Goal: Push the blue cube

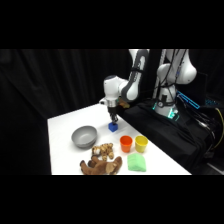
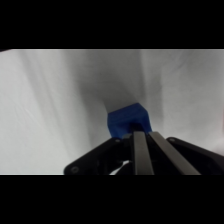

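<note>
The table (image 1: 62, 145) carries a grey bowl (image 1: 84, 136) at left. A brown plush (image 1: 102, 161) lies at the near edge, a green cloth (image 1: 136, 163) beside it. Orange cup (image 1: 125, 143) and yellow cup (image 1: 141, 143) stand side by side just near of the cube (image 1: 113, 127), which sits mid-table, bare surface behind it. The gripper (image 2: 141, 134), fingers pressed together, touches the cube's (image 2: 128, 120) top edge.

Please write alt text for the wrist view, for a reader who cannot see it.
A small solid bright-blue cube sits on the white table right at the tips of the robot's closed two-finger gripper, whose black linkage rises from the bottom edge.
</note>
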